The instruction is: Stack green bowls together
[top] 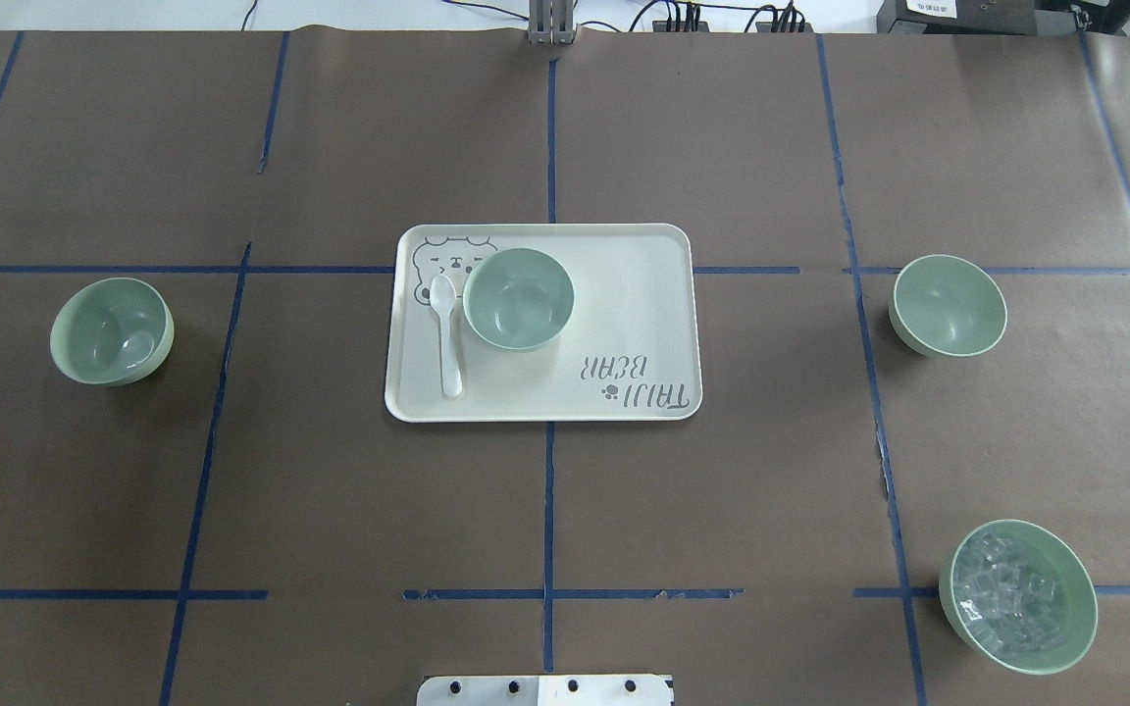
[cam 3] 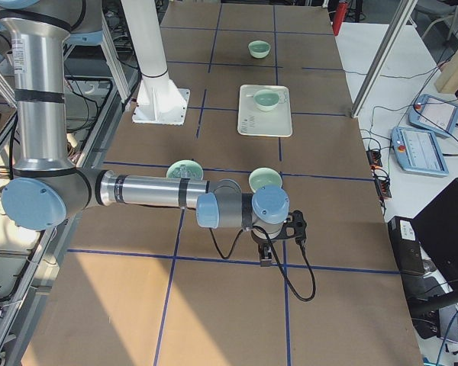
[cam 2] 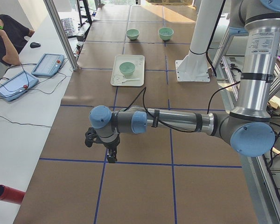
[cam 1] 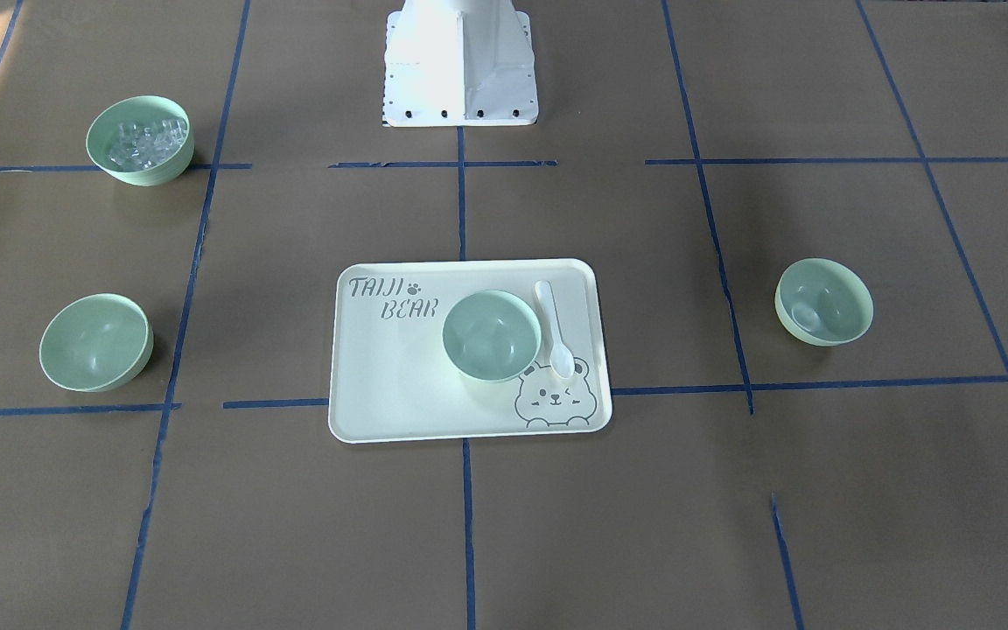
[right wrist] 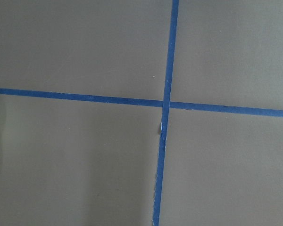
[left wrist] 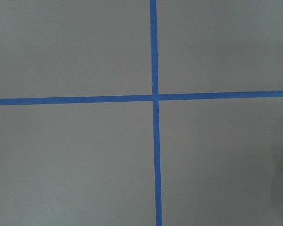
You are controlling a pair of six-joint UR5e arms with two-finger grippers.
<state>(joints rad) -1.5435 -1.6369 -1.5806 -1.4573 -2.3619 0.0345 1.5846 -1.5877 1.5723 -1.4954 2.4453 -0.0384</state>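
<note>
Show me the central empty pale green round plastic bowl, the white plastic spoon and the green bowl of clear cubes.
Central empty pale green round plastic bowl (top: 518, 302): overhead view, inner bottom.
White plastic spoon (top: 447, 338): overhead view, handle.
Green bowl of clear cubes (top: 1072, 616): overhead view, inner wall.

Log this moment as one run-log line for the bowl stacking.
stage: none stacked | pale mint-green plastic bowls: one on bear-print tray, two off it | left gripper: off bowls, state unclear | right gripper: same
</note>
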